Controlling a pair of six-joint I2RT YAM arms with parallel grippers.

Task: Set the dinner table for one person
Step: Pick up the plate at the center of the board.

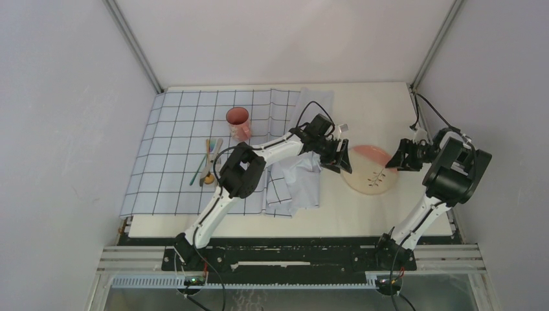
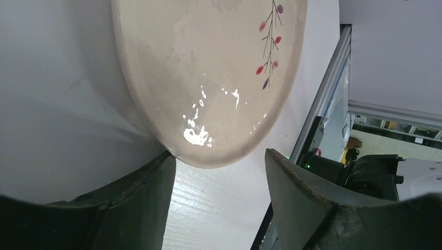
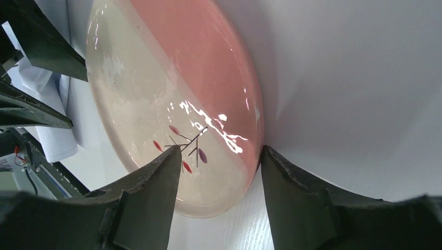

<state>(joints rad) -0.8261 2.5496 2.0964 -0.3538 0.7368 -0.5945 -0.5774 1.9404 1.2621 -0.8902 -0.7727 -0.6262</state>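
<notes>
Our left claw [image 2: 219, 156] and right claw [image 3: 219, 153] stand with jaws apart at opposite rims of the plate [image 1: 370, 173], gripping nothing. The plate lies on the bare cream table [image 1: 388, 110], which spreads beneath everything, just right of the gridded cloth [image 1: 181, 129]. The mug [image 1: 238, 123] and cutlery [image 1: 208, 162] sit on that cloth. We judge the setting half done: the plate lies apart from them, and the cloth is rumpled. We cannot tell which utensils these are.

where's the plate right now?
Top view, right of centre: the plate lies on the bare dinner table, just right of the crumpled cloth, between the left hand and right hand.
</notes>
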